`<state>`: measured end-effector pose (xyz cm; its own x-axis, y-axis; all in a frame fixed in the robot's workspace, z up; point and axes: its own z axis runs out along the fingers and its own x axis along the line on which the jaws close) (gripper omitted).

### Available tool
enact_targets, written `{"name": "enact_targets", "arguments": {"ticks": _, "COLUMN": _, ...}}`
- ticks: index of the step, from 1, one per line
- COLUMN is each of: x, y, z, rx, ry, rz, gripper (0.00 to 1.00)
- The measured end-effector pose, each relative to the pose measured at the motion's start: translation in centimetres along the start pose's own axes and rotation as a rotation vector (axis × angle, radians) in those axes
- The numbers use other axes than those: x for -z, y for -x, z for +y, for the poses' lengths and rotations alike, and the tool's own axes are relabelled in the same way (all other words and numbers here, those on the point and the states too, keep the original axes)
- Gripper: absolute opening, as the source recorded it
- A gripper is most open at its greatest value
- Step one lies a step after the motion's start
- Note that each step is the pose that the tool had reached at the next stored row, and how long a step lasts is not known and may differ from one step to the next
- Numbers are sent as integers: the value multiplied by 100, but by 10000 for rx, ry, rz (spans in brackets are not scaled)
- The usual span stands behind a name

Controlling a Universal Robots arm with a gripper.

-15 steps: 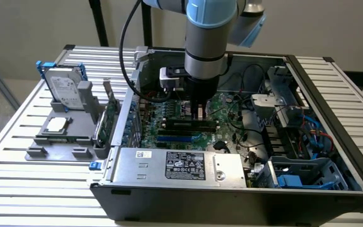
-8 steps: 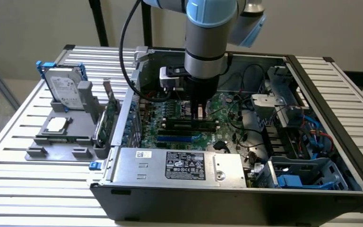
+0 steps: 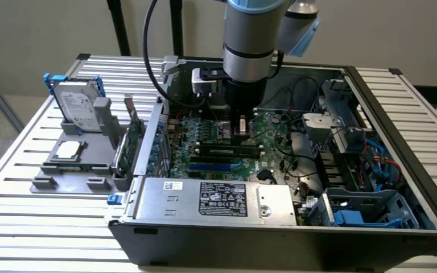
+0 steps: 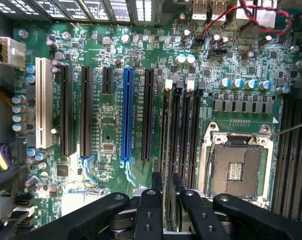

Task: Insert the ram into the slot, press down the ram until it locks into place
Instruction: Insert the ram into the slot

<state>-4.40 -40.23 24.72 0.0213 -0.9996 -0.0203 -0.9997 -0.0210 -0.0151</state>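
The end effector (image 4: 166, 182) is down inside the computer case (image 3: 295, 242); its fingers are part open around the ram (image 4: 165, 142); the ram stands in a black slot (image 3: 206, 152) on the green board (image 4: 111, 125).

A table (image 3: 21, 170) of pale metal slats filled the exterior view from edge to edge, its dark grooves running across the frame and its near-left edge slanting from the upper left down toward the lower left. Two things stood directly on it. A black computer case (image 3: 279, 242), open at the top, took up the centre and right of the frame, with its front wall near the lower edge. At the middle left, close beside the case's left wall, sat a grey moulded holder (image 3: 66, 170); whether the two touched could not be made out. Bare slats showed at the lower left and far right.
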Motion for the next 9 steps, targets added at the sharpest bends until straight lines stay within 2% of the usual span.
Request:
{"name": "enact_targets", "arguments": {"ticks": 2, "x": 23, "y": 0, "z": 0, "rx": 0, "ry": 16, "rz": -2, "gripper": 20}}
{"name": "enact_targets", "arguments": {"ticks": 3, "x": 24, "y": 1, "z": 0, "rx": -1, "ry": 19, "rz": -3, "gripper": 13}}
{"name": "enact_targets", "arguments": {"ticks": 4, "x": 24, "y": 1, "z": -1, "rx": 0, "ry": 19, "rz": -3, "gripper": 11}}
{"name": "enact_targets", "arguments": {"ticks": 9, "x": 24, "y": 1, "z": -1, "rx": 0, "ry": 20, "rz": -7, "gripper": 11}}
